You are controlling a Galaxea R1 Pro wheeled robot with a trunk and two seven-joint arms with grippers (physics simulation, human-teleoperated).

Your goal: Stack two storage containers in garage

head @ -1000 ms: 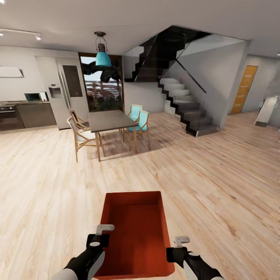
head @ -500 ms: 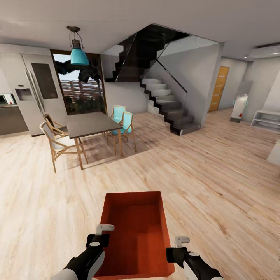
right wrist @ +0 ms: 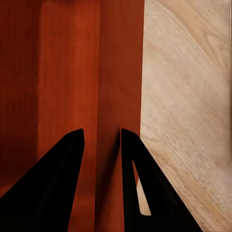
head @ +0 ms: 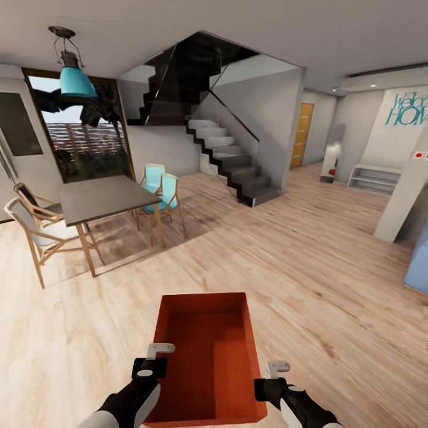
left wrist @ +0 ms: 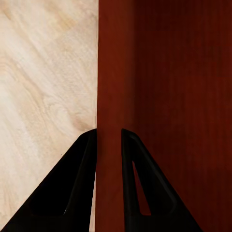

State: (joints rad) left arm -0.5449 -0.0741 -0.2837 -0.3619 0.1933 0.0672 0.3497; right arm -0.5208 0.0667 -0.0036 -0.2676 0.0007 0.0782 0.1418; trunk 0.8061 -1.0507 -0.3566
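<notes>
Orange-red storage container (head: 205,362) held level between both arms, above light wood-plank floor (head: 309,267). Left pincer (head: 156,358) clamped on the container's left wall, one finger outside and one inside, as seen from the left wrist (left wrist: 108,140), where the wall (left wrist: 110,72) runs straight up between the two dark fingers. Right pincer (head: 272,375) clamped the same way on the right wall; from the right wrist (right wrist: 102,137) the red wall passes between the fingers, wood planks beyond the outer finger. Open top, ribbed bottom faintly visible, nothing inside. Long axis pointing away from both pincers, far end wall well ahead of the fingertips.

Ahead of the left pincer and well apart: dark-topped dining table (head: 101,198) on wooden legs, two pale wooden chairs (head: 32,229) on its far-left side, two teal chairs (head: 161,190) on its other side. Above the table, a teal pendant lamp (head: 74,77). Behind it, glass doors (head: 83,139) with greenery outside. Straight ahead of the container and far off, a dark staircase (head: 229,160) with glass railing climbing leftward. Ahead of the right pincer and far away: orange wooden door (head: 303,135) at the end of a hall, low white shelf (head: 374,178) beside a white wall carrying teal lettering (head: 407,108). Blue object (head: 418,264), cut off by the frame, well out to the side of the right pincer.
</notes>
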